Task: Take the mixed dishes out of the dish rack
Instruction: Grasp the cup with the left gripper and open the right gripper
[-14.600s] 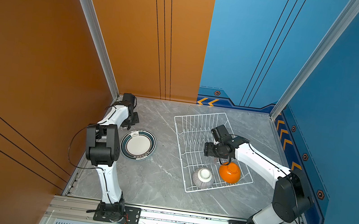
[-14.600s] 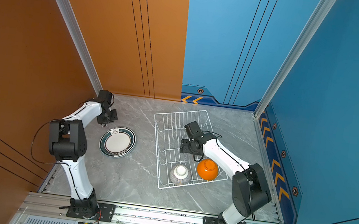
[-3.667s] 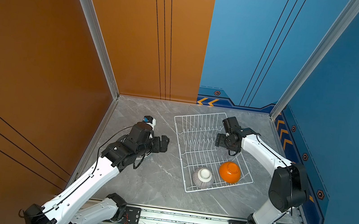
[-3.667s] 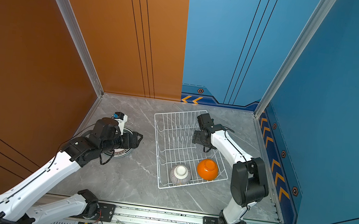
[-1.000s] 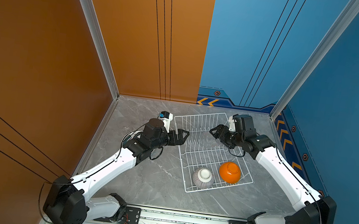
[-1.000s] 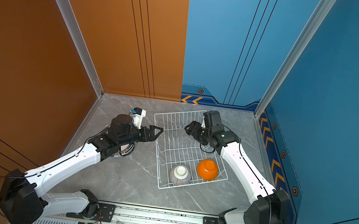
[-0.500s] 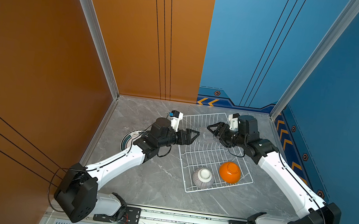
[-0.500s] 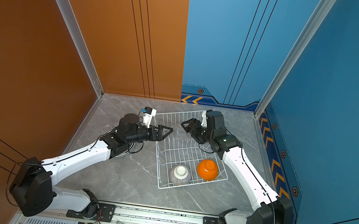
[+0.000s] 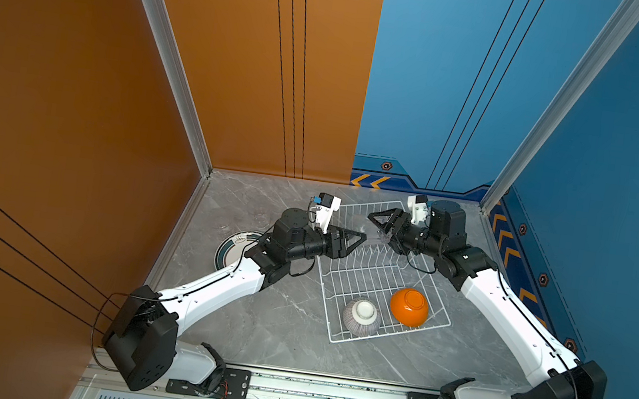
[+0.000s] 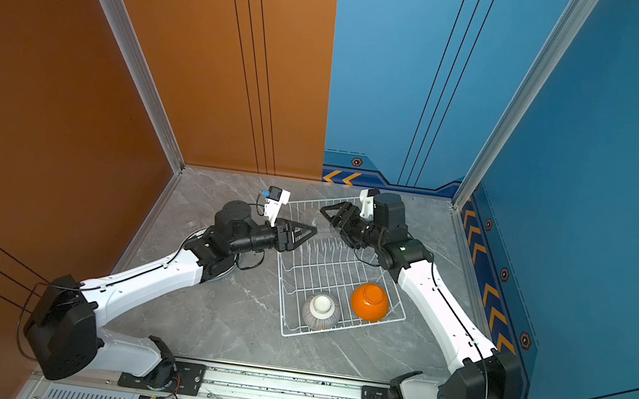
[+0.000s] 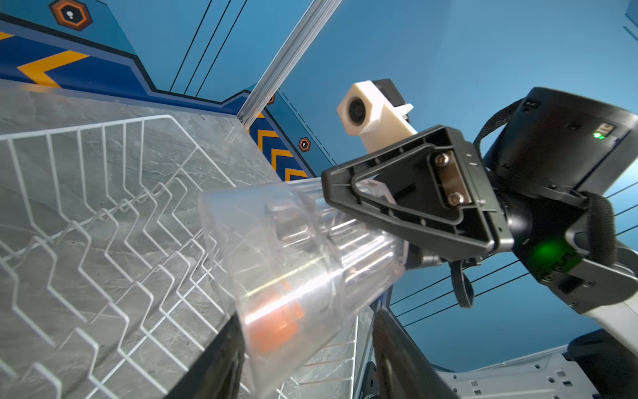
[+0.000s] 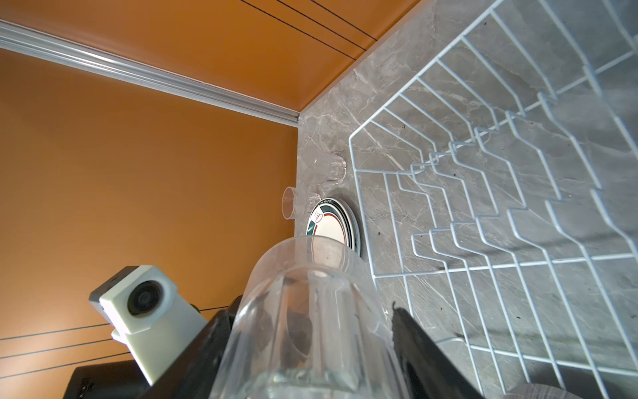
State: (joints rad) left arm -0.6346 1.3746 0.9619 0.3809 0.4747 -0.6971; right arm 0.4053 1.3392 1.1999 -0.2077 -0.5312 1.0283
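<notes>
Right jaws pinching the clear tumbler by its base. It lies level, mid-frame above the dish rack's upper end, mouth pointing frame-left between the left jaws, which straddle its rim. Gripping? Can't tell.

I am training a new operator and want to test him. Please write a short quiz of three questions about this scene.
1. True or false: the right gripper holds a glass.
2. What lies in the rack? A two bowls, B two plates, C nothing.
3. Fill in: the plates lie on the ____.
Key: 1 true; 2 A, the orange bowl and the striped bowl; 3 table.
</notes>
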